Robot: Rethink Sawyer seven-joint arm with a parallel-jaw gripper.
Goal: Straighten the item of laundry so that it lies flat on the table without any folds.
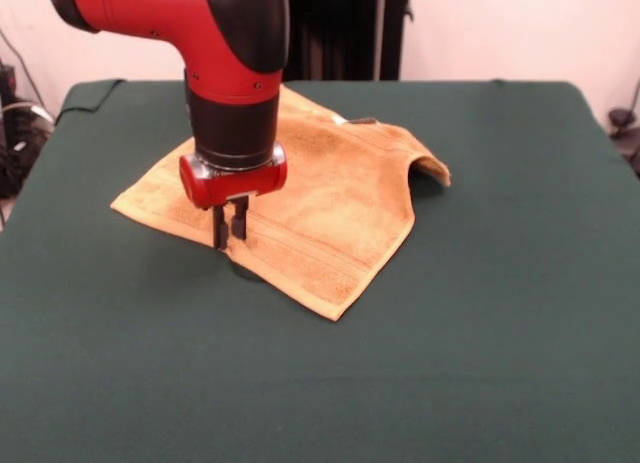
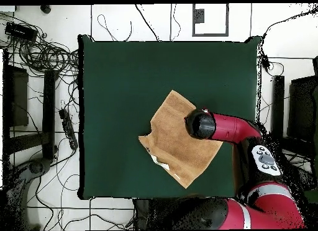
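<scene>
While my gripper [image 1: 230, 231] hangs straight down with its two dark fingers close together, only a thin slit between them and the towel's edge held there, its tips sit at the near-left edge of the towel [image 1: 330, 198]. In the front view the towel lies as a diamond on the table [image 1: 480, 343], toward the far side. Its right corner is curled up off the cloth, and a fold lifts its far edge beside a small white tag [image 1: 340, 119]. Woven bands run along its near edge. My own red and black arm [image 2: 233, 128] covers part of the towel from above. Cables [image 2: 46, 51] litter the floor beyond the table's edge. I can read no writing anywhere.
</scene>
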